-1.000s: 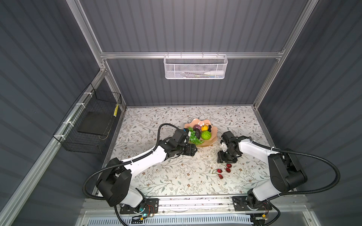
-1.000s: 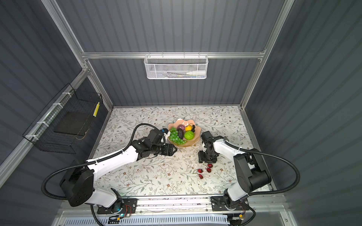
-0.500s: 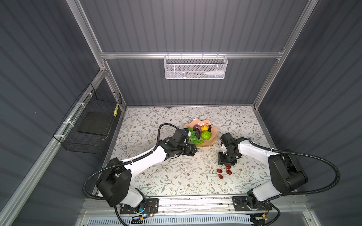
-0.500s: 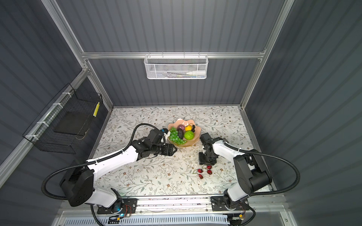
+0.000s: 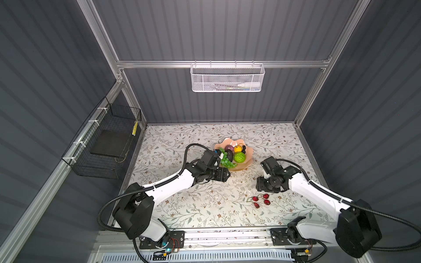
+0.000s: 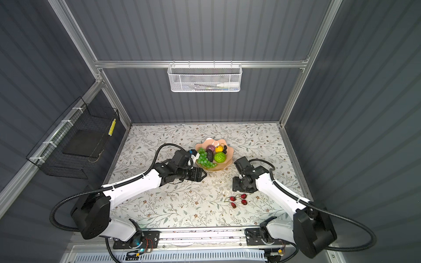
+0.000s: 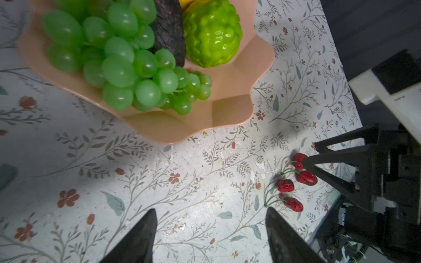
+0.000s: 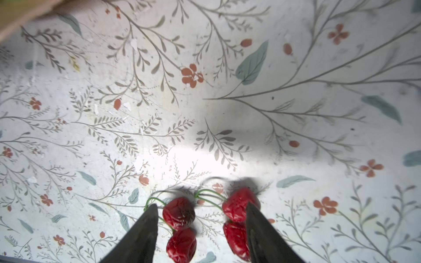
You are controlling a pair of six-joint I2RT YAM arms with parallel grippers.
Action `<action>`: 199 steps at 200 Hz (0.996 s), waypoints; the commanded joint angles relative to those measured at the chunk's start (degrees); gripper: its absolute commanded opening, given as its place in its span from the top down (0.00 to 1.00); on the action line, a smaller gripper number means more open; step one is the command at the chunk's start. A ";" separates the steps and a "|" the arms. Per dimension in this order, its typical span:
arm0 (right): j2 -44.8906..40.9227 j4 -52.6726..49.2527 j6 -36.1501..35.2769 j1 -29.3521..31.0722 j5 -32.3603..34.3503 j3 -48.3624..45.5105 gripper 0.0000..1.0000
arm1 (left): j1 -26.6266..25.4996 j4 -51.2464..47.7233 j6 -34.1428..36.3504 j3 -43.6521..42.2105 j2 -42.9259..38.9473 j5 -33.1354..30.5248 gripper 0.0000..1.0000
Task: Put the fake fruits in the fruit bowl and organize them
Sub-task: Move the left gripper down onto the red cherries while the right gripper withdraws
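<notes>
The peach fruit bowl [image 5: 248,152] [image 6: 229,152] [image 7: 227,113] stands mid-table in both top views. It holds a green grape bunch [image 5: 225,159] [image 7: 127,68], a lime-green bumpy ball [image 5: 239,157] [image 7: 211,34], a dark avocado [image 7: 170,38], a purple fruit [image 5: 229,148] and a yellow fruit [image 5: 237,149]. Red cherries [image 5: 259,201] [image 6: 238,200] [image 7: 293,182] [image 8: 180,214] lie on the table nearer the front. My right gripper [image 5: 259,189] [image 8: 201,209] hangs over them, open, its fingers straddling the cherries. My left gripper [image 5: 226,176] [image 7: 210,213] is open and empty beside the bowl's front rim.
A white mesh basket [image 5: 226,78] hangs on the back wall. On the left wall hangs a black wire basket [image 5: 104,141]. Grey walls close in the floral table on three sides, and a metal rail [image 5: 227,234] with both arm bases runs along the front.
My right gripper has shifted slightly toward the cherries, and its jaws narrowed and widened again. The left arm has stayed put by the bowl.
</notes>
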 commanded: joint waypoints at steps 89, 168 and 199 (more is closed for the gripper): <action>-9.43 4.87 -1.24 -16.75 -16.92 4.64 0.32 | -18.96 -20.35 19.26 29.10 21.49 2.61 0.28; -9.81 14.59 -0.21 -29.30 -27.03 4.59 0.31 | -23.36 -24.89 30.32 44.17 37.52 -0.31 0.29; -10.22 16.45 0.10 -32.13 -27.94 3.82 0.30 | -23.44 -24.38 31.65 45.72 40.38 0.15 0.28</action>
